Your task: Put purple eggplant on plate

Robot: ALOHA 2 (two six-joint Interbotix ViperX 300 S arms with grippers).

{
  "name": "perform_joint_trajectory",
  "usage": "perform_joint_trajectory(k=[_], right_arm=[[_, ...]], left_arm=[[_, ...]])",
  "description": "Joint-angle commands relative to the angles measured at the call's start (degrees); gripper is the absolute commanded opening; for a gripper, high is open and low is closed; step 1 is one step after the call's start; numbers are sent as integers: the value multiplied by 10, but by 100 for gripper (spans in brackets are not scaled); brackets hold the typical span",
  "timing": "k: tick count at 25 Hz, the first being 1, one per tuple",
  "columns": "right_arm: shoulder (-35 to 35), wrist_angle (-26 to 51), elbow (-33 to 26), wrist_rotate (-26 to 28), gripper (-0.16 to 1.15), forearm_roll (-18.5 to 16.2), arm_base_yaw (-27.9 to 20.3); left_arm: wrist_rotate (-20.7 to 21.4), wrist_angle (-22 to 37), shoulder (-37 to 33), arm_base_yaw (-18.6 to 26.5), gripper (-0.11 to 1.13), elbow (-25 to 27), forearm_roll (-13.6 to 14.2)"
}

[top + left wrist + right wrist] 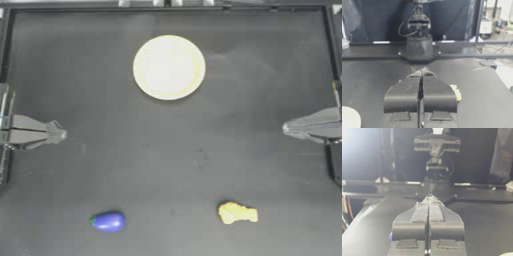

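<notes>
2 grippers parked, left gripper (59, 133) closed empty, right gripper (288, 128) likewise.

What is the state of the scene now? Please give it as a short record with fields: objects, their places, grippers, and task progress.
plate: the plate lies flat on the table, far side, near the middle, nothing on it
eggplant: the purple eggplant lies on the table near side, toward the left, apart from the plate
other object: lumpy yellow object, near side, toward the right
left gripper: left gripper parked at the left edge, jaws shut, holding nothing
right gripper: right gripper parked at the right edge, jaws shut, holding nothing
task progress: not started; eggplant untouched
</notes>
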Motion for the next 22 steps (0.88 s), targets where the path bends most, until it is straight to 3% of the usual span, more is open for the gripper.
perform_joint_trajectory(k=[1, 5, 8, 10, 13, 15, 17, 18, 20, 22], right_arm=[[-1, -4, 0, 2, -3, 3, 0], [3, 15, -4, 0, 12, 1, 0], [3, 26, -8, 0, 16, 2, 0], [1, 26, -9, -3, 23, -3, 0], [-3, 25, -7, -4, 50, -12, 0], [-3, 23, -6, -4, 76, -22, 0], [-3, 17, -7, -3, 101, -30, 0], [-3, 17, -8, -3, 109, -31, 0], [-3, 17, -9, -4, 103, -31, 0], [-3, 18, -8, -2, 98, -31, 0]], left_arm=[[-18, 0, 3, -4, -1, -9, -16], [-15, -1, -1, -5, 8, -9, -15], [-9, -1, -5, -5, 10, -8, -13], [-1, 1, -5, -5, 19, -9, -12], [8, 5, -4, -8, 53, -7, -9], [11, 10, -4, -13, 89, -7, -8], [11, 18, -4, -14, 110, -8, -8], [11, 28, -4, -14, 109, -9, -8], [11, 46, -4, -14, 100, -11, -8], [11, 59, -4, -14, 99, -13, -7]])
